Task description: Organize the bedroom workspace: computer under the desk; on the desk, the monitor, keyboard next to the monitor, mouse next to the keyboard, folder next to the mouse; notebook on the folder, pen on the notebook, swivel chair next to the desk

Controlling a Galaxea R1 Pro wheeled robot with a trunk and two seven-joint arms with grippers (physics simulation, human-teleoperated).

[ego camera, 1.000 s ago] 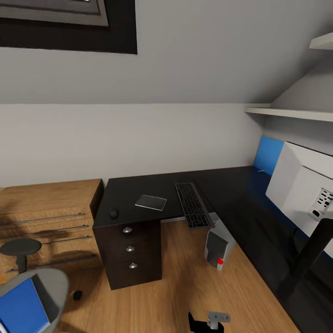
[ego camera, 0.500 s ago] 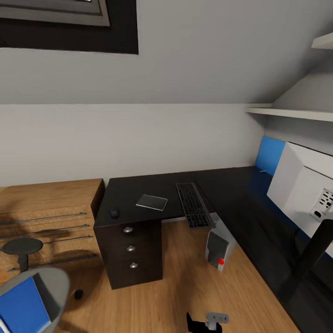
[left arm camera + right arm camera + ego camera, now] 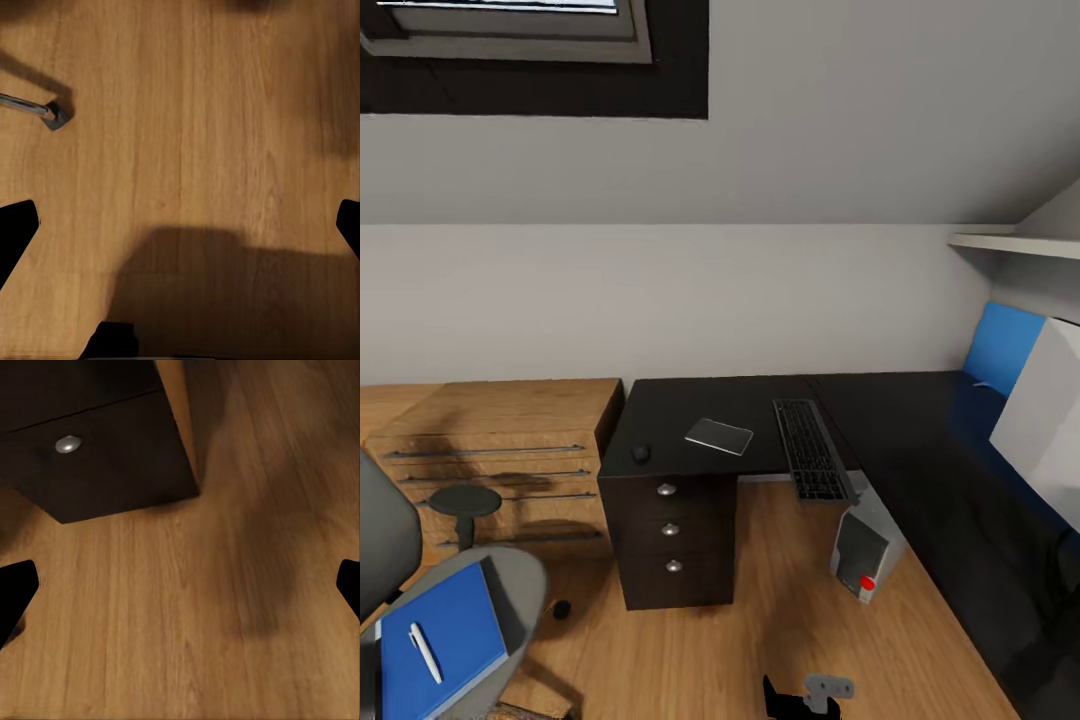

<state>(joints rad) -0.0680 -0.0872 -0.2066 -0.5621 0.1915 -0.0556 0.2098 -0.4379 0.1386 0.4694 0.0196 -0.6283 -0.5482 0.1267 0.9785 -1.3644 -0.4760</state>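
On the table, the keyboard overhangs the inner front edge, with the notebook and mouse toward the left end. The computer stands underneath. The folder and pen remain on the swivel chair. Both grippers' jaws stand apart, empty.

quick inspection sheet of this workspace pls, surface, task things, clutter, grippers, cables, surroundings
surface: black L-shaped desk with a three-knob drawer unit.
job's things: keyboard, mouse and notebook lie on the desk; computer stands on the floor by the keyboard end; folder lies on the swivel chair seat with the pen on it.
clutter: nothing seen.
grippers: left gripper and right gripper both open over bare wooden floor, holding nothing.
cables: nothing seen.
surroundings: light wooden cabinet beside the desk, blue wall panel, pale wall.
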